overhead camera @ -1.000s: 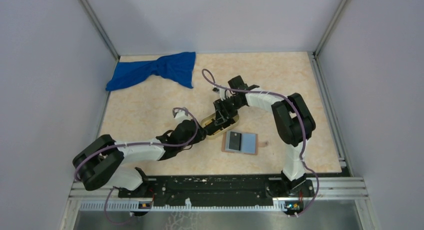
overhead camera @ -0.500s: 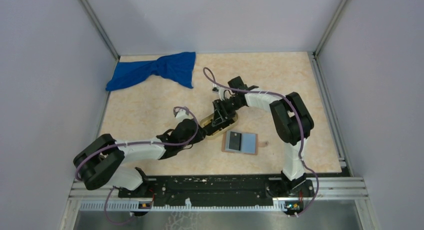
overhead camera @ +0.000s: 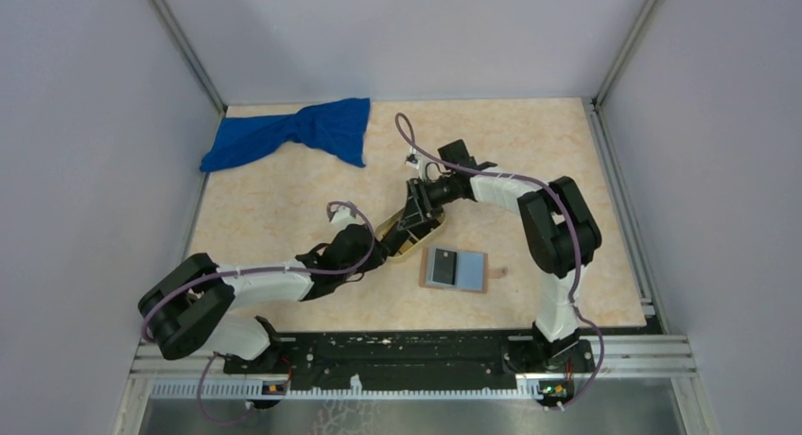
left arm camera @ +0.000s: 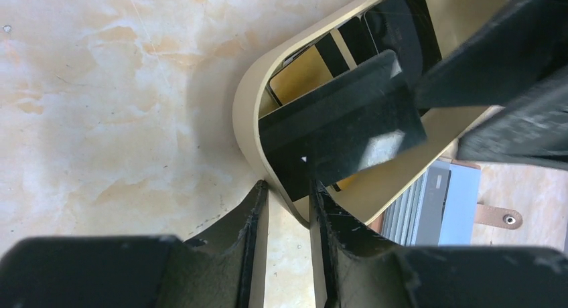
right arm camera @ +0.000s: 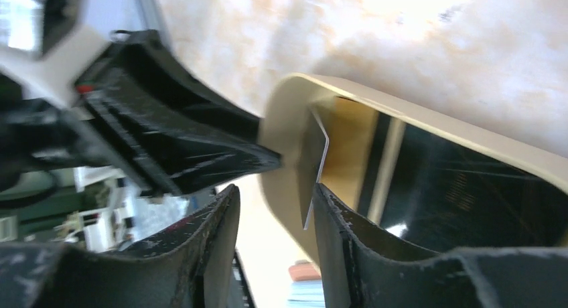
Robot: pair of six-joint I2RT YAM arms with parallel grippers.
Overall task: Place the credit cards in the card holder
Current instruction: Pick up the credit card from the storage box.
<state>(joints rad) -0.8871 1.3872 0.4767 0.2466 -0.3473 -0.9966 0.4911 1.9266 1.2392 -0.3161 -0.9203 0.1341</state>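
From above, the oval tray [overhead camera: 427,234] sits in the middle of the pale surface [overhead camera: 284,217]. The left claw [overhead camera: 376,249] is at the tray's near-left end, and the right claw [overhead camera: 413,219] is over it. The card holder [overhead camera: 456,268] lies open and flat just beside the tray, blue-grey side up. A blue cloth [overhead camera: 293,132] lies well apart, by the back wall.

From the left wrist, the left claw is narrow, with one finger on each side of the tray's rim. It is hard to tell if it pinches the rim. A black card [left arm camera: 315,147] leans up inside the tray's round end and does not lie flat. The right claw's dark fingers reach in over it.

From the right wrist, the card shows edge-on as a thin, slightly bent line against the tray's wall. The right claw is partly apart, with the card and the wall between its fingers [right arm camera: 341,248]. The card touches one finger. It is not clear if the card is held.
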